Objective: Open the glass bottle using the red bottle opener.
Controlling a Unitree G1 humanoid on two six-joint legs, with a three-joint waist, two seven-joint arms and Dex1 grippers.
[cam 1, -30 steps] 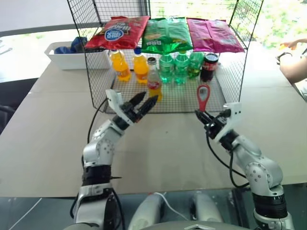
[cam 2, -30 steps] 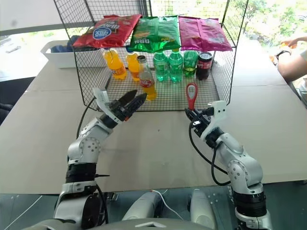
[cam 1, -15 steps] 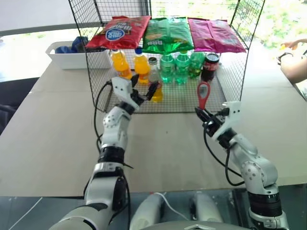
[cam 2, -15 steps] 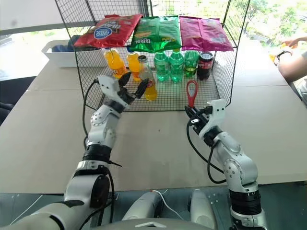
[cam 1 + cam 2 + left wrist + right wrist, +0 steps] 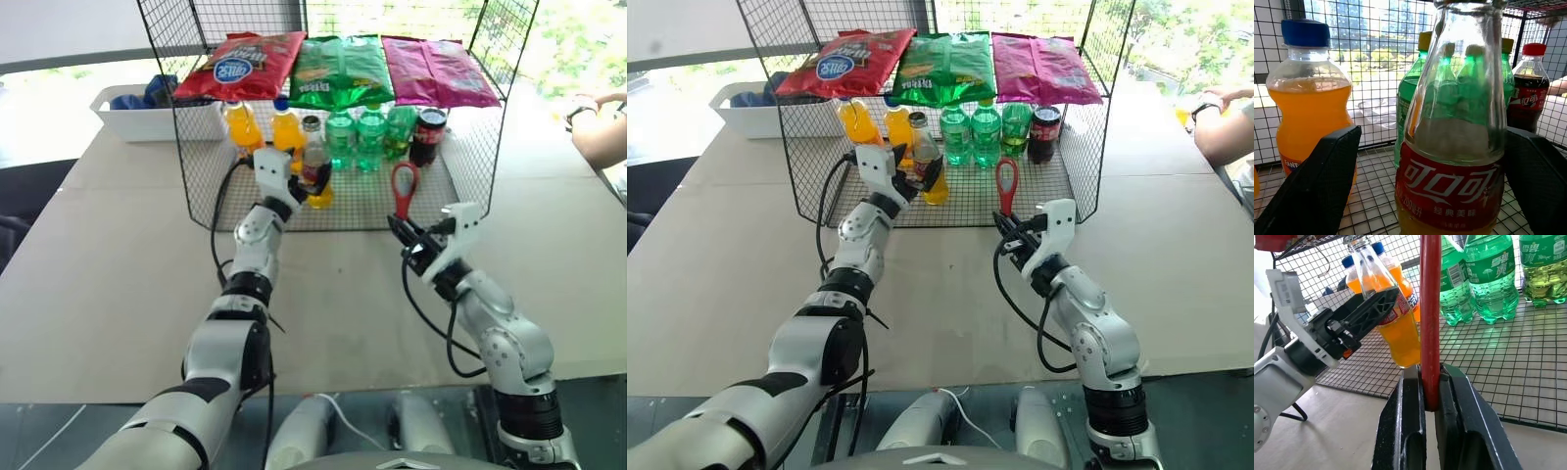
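Note:
The glass bottle (image 5: 313, 147) stands upright at the front of the wire rack's lower shelf, with orange-yellow drink, a red label band (image 5: 1449, 188) and a metal cap. My left gripper (image 5: 308, 179) is open and reaches into the rack, one black finger (image 5: 1315, 188) on each side of the bottle's body, with gaps to the glass. My right gripper (image 5: 408, 238) hovers in front of the rack, right of the bottle, shut on the handle of the red bottle opener (image 5: 403, 189). The opener (image 5: 1430, 318) stands upright with its ring head on top.
The black wire rack (image 5: 460, 166) stands mid-table with three snack bags (image 5: 341, 69) on its top shelf. Behind the glass bottle stand orange plastic bottles (image 5: 242, 127), green bottles (image 5: 355, 137) and a dark cola bottle (image 5: 427, 132). A white bin (image 5: 147, 119) sits back left. A person's arm (image 5: 598, 132) is at the right edge.
My left arm has stretched forward into the rack and rolled its wrist, bringing the open fingers to either side of the glass bottle. The right gripper has kept the opener almost still.

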